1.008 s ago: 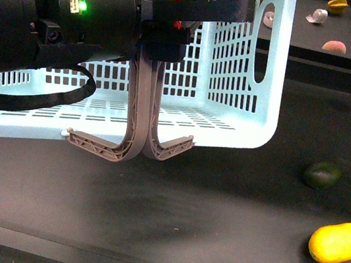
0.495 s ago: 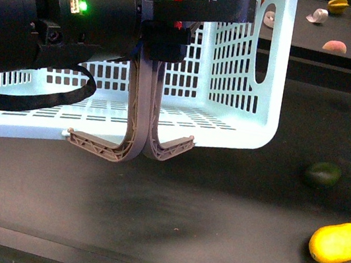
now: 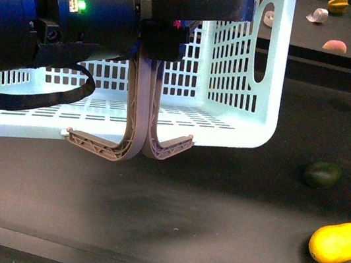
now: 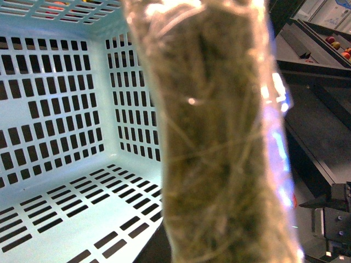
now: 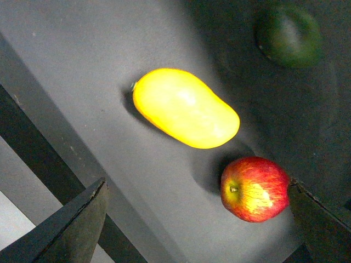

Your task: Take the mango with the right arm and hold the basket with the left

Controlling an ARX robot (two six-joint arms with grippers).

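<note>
The light blue basket [image 3: 237, 81] hangs lifted and tilted above the dark table. My left gripper [image 3: 166, 36], at the end of the bulky black arm, is shut on its two grey-brown handles [image 3: 137, 125]. In the left wrist view a handle [image 4: 219, 137] fills the middle as a blur and hides the jaws, with the basket's slotted inside [image 4: 66, 109] beside it. The yellow mango [image 3: 337, 242] lies at the table's near right. My right gripper [image 5: 200, 224] is open above the table, with the mango [image 5: 185, 108] just beyond its fingers [image 5: 77, 230].
A red apple [image 5: 255, 188] lies between the right fingers, next to the mango. A dark green fruit [image 3: 322, 175] lies beyond the mango. A back shelf holds a pinkish fruit [image 3: 334, 46] and a white item [image 3: 317, 16]. The table's front edge [image 3: 142, 260] is close.
</note>
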